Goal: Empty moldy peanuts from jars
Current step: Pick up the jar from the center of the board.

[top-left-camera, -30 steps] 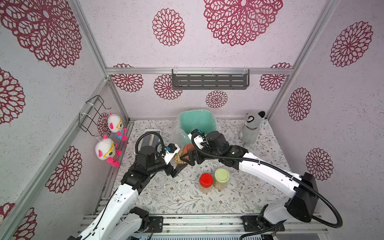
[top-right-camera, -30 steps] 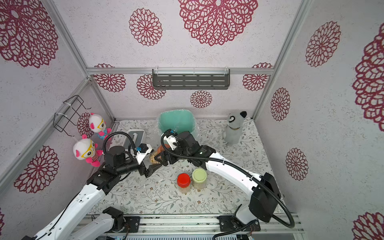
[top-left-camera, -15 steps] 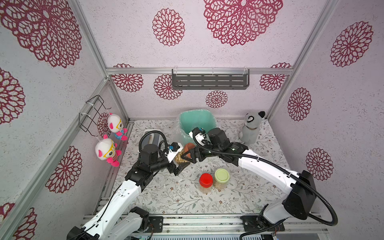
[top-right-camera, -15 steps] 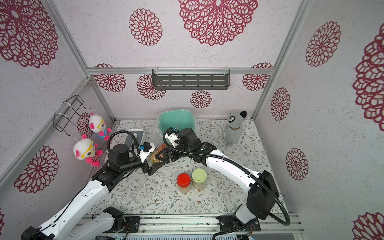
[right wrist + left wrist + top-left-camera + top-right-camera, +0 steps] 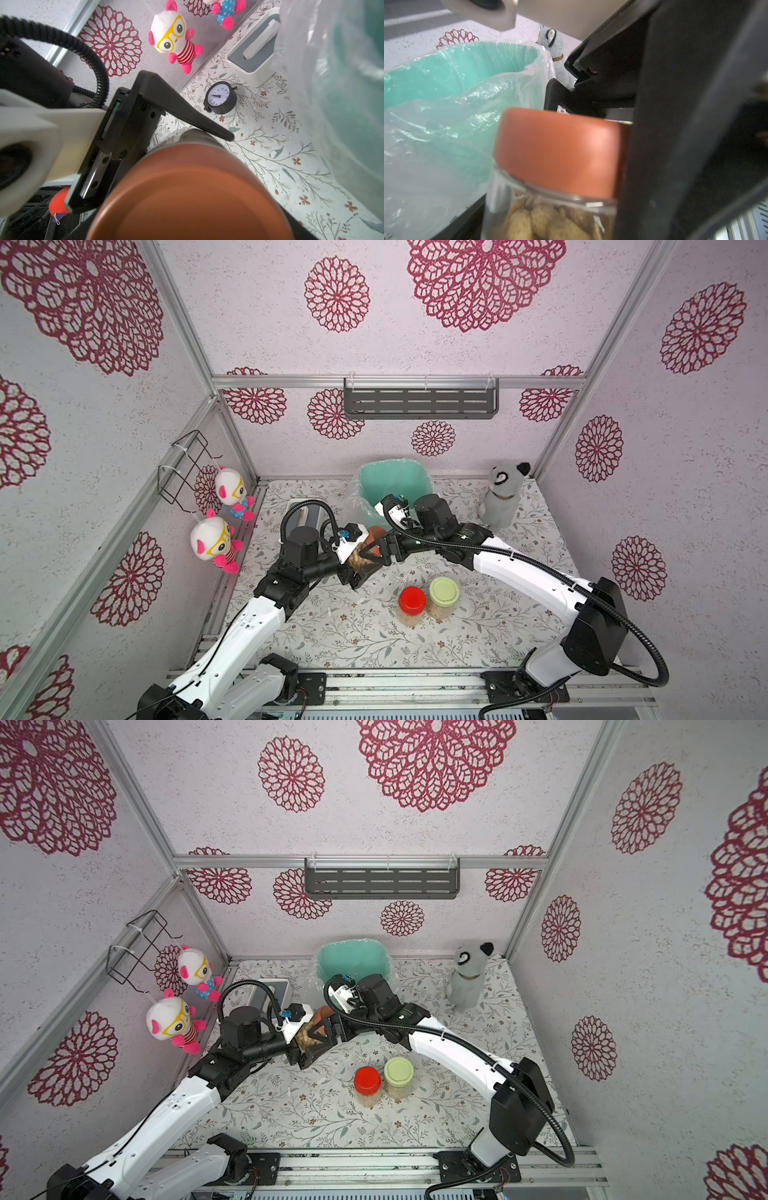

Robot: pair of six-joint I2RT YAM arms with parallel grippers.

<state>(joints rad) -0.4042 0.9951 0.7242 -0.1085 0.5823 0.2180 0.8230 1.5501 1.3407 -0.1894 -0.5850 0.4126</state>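
This is a robot test booth dressed up as a home. Aluminium beams [image 5: 291,382] frame flat panels papered with red flowers [image 5: 486,281], and two white arms [image 5: 523,572] are bolted to a rail [image 5: 415,686] at 6 o'clock. The floral tabletop [image 5: 357,639] carries a lined bin [image 5: 386,483] at 12 o'clock, a clock [image 5: 220,99] and a tissue box [image 5: 249,62]. Plush toys [image 5: 212,541] hang at 9 o'clock.
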